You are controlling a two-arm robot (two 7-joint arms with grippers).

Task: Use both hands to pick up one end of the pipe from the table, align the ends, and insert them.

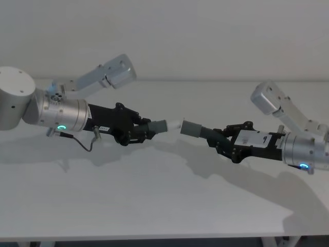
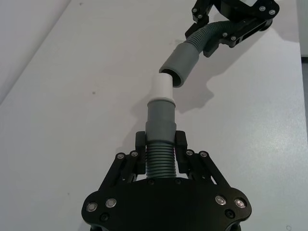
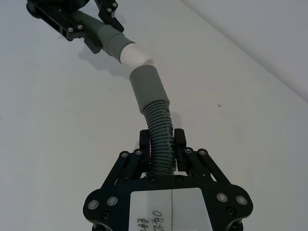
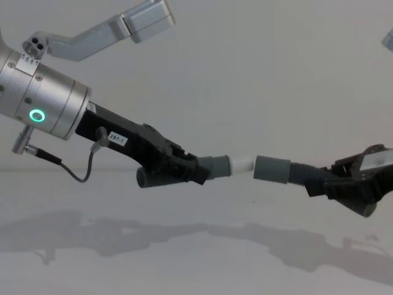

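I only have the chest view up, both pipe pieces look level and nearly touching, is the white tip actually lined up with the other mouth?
Observer: Not quite. In the left wrist view the white tip sits beside the rim of the grey socket, touching or nearly so, not yet inside.
Operator: Where is the left gripper holding its piece?
Observer: The left gripper clamps the ribbed hose just behind the smooth collar.
Operator: And the right one?
Observer: The right gripper also grips ribbed hose, which bends upward before the socket, so that piece points off-axis.
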